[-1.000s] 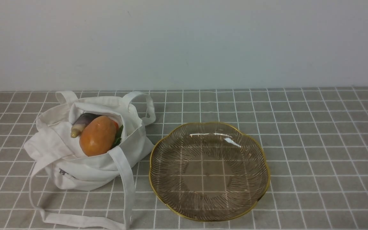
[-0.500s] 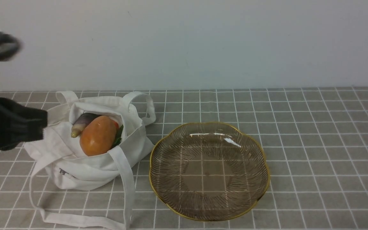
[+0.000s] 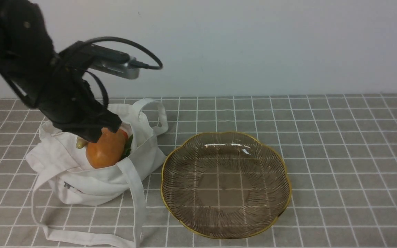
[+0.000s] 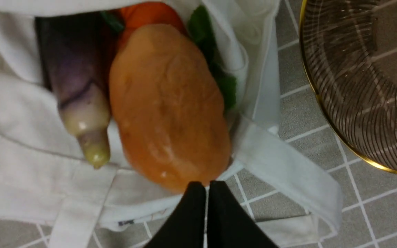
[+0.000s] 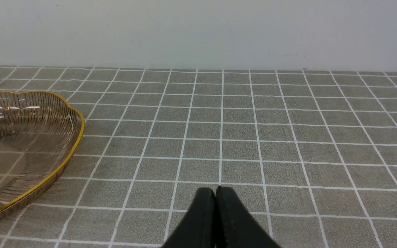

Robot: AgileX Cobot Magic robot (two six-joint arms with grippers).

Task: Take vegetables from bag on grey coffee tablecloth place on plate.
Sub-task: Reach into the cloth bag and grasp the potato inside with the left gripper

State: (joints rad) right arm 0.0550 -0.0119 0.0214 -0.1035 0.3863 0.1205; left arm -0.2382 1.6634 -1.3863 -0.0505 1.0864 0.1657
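Observation:
The white bag [image 3: 91,182] lies at the left on the grey gridded tablecloth [image 3: 339,155]. In it are the orange-tan potato [image 3: 107,150], the purple cream-tipped vegetable [image 4: 78,89] and part of the orange pumpkin with green leaves [image 4: 146,12]. My left gripper [image 4: 207,186] is shut and empty, just above the bag's mouth with its tips over the near end of the potato [image 4: 167,103]; in the front view the arm [image 3: 57,96] hides most of the purple one. The brown plate [image 3: 226,184] stands empty right of the bag. My right gripper [image 5: 215,193] is shut and empty, low over bare cloth right of the plate [image 5: 22,144].
The bag's long straps [image 3: 138,206] trail toward the front edge and lie close to the plate's left rim. A pale wall [image 3: 253,44] stands behind the table.
My left arm has swung in from the left edge of the front view and come down over the bag's mouth. The bag, vegetables and plate have not moved.

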